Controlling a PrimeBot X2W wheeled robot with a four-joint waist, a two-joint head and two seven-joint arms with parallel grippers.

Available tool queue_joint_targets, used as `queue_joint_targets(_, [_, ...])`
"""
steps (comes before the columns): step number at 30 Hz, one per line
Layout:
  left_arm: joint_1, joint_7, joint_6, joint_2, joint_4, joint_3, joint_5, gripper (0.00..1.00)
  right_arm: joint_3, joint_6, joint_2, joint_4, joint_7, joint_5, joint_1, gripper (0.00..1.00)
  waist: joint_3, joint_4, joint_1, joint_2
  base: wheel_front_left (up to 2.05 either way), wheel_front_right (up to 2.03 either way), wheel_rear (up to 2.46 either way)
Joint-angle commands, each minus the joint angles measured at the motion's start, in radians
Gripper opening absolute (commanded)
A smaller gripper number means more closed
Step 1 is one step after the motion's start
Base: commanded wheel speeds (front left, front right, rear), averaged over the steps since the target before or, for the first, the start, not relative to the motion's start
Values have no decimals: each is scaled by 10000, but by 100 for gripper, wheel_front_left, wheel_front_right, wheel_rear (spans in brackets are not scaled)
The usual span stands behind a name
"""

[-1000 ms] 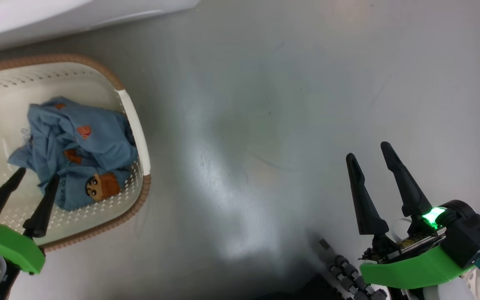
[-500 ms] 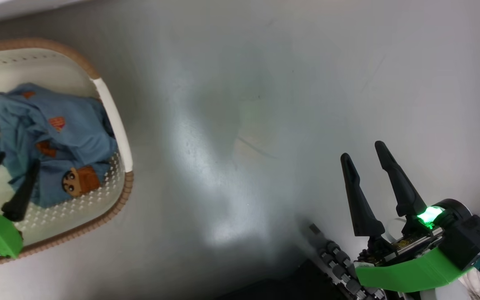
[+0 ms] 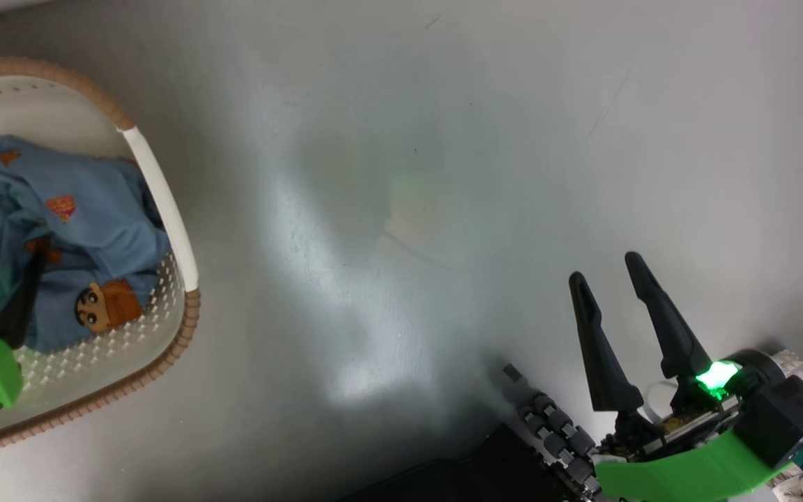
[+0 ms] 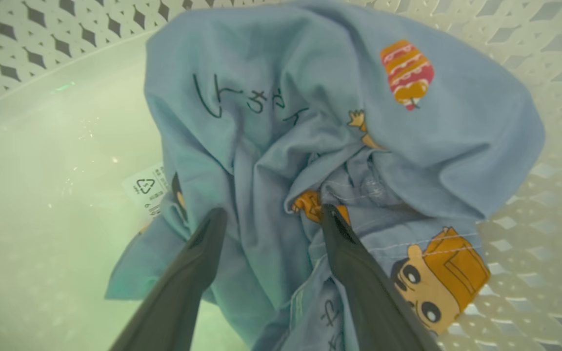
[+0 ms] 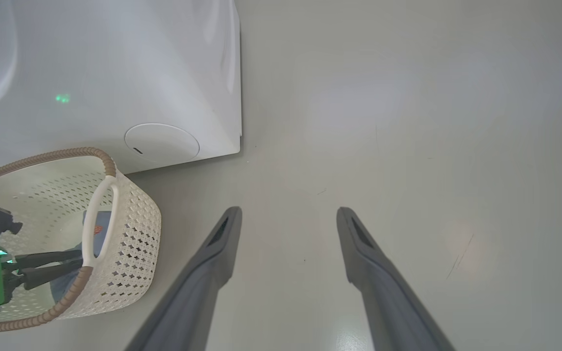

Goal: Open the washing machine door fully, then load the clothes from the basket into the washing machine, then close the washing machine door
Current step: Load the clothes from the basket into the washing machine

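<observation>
**Reach before the grasp**

Head view: the small cream-white perforated plastic basket with a brown braided rim (image 3: pixel 189 317) sat on the grey floor (image 3: pixel 401 209). Inside it lay the clothes (image 3: pixel 88 223), a crumpled light blue bundle printed with orange and brown cartoon figures. The left gripper (image 3: pixel 10 244) reached in over the basket's near wall, its two long dark fingers spread wide above the bundle and holding nothing. The right gripper (image 3: pixel 605 267) hung over bare floor well apart from the basket, also spread wide and empty.

Left wrist view: both fingers pointed down at the bundle in the basket, one on each side of a raised ridge of folds. One tip was near a white care label (image 4: pixel 147 187), the other beside an orange print. Whether the tips were already touching cloth could not be told.

Right wrist view: the white boxy washing machine (image 5: pixel 115 73) stood just behind the basket, with a round cover cap (image 5: pixel 161 142) low on its front.

The step in hand looked like the pick-up for loading. To do it well, the left fingers should probably sink deep around that central ridge before closing, so the whole bundle rises rather than one thin layer. The tips should stay clear of the basket's perforated wall, where they could snag. A straight lift above the braided rim would keep trailing cloth from catching or dragging the light basket along.
</observation>
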Motion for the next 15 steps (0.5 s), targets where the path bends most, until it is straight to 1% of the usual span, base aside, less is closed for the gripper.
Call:
queue_joint_targets(1, [-87,-11,-29,229,168,95,-111,100,222,16,-95,-208,-48,46,581,100,-8,-21,0,0,0,0,0])
queue_joint_targets(7, [-771,619,-29,-321,929,-187,-565,100,190,16,-95,-273,-48,40,853,100,-21,-51,0,0,0,0,0])
queue_joint_targets(15, [-1400,1365,-29,-1019,1902,-466,-666,100,229,16,-95,-303,-48,68,1037,100,-48,-70,0,0,0,0,0])
